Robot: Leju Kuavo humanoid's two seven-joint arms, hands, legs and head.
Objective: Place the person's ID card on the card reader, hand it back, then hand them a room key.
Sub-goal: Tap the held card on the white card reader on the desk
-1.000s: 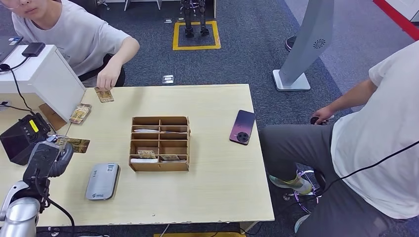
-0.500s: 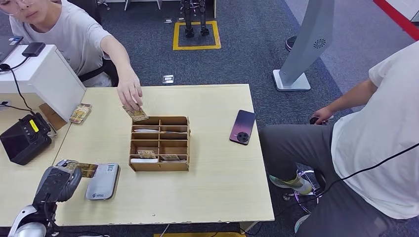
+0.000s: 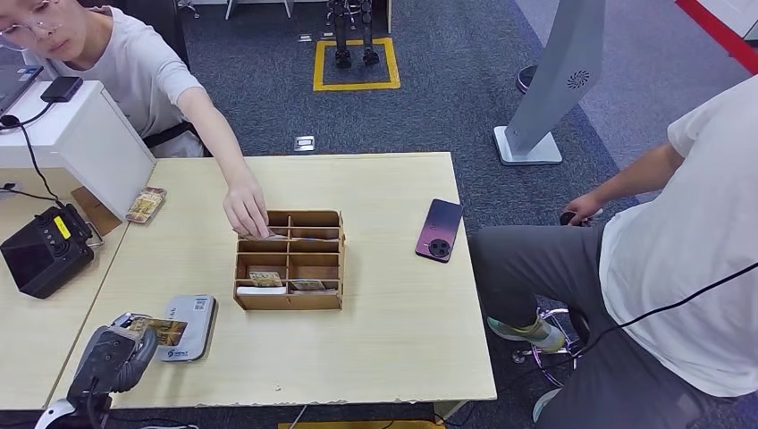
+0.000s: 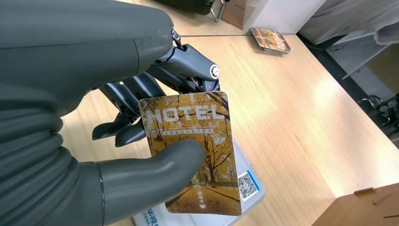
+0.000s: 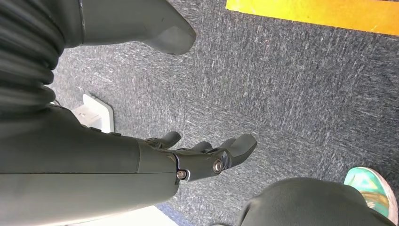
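Note:
My left hand (image 3: 112, 356) pinches a card (image 3: 164, 331) printed with autumn trees and the word HOTEL (image 4: 193, 150), thumb on its face, just over the grey card reader (image 3: 189, 323) at the table's near left. Close up, the card covers part of the reader (image 4: 247, 188). A person at the far left reaches a hand (image 3: 246, 210) into the back row of the wooden card rack (image 3: 290, 260). My right hand (image 5: 207, 155) hangs over the carpet, fingers apart, holding nothing.
A small stack of cards (image 3: 145, 205) lies at the table's far left by a white box (image 3: 85, 134). A black device (image 3: 43, 250) sits on the left side table. A phone (image 3: 439, 230) lies to the right. Another person sits at the right.
My left hand has drawn back toward me and brought the card from beside the black device to over the reader. The person's hand moved from the table's far left to the rack.

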